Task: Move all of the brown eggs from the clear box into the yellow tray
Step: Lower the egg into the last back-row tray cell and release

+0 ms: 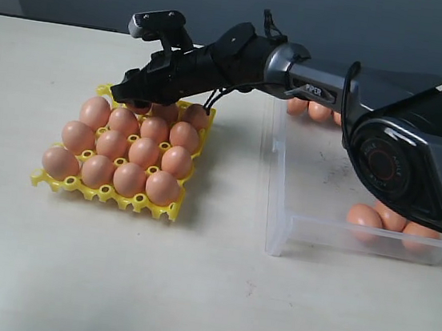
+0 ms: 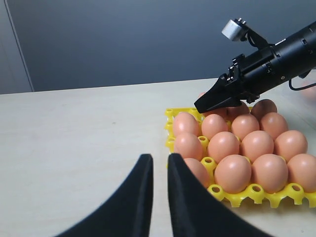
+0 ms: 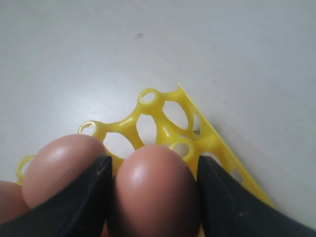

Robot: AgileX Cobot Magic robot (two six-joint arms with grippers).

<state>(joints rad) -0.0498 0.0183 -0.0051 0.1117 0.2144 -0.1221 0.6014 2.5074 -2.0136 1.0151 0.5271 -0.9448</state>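
Right gripper [image 1: 125, 93] is out over the far edge of the tray [image 1: 105, 193], my arm reaching across from the box side. Jaws grasp one egg [image 3: 153, 192], a finger flush against each flank and the egg filling the whole gap

- Egg is low at the tray's back row. I cannot tell whether it rests in a cup or hangs just above one
- A neighbour [image 3: 61, 168] presses against the outer side of one finger
- Past the egg, the tray's corner cups are open lattice, with table [image 1: 189, 291] showing through

Tray eggs [image 1: 143, 152] fill the three nearer rows, four to a row and packed close. The back row is partly hidden by my fingers

Box [image 1: 279, 221] stands on the table to the right of the tray, apart from it. Loose eggs [image 1: 392, 220] lie in its near corner, three of them, under my arm's big joint. A few more show at the far end, partly behind the arm

Left gripper [image 2: 159, 163] is well up over bare table, just short of the tray's near corner and pointed toward it. Its fingers are nearly together with only a slim slit between, and they hold nothing
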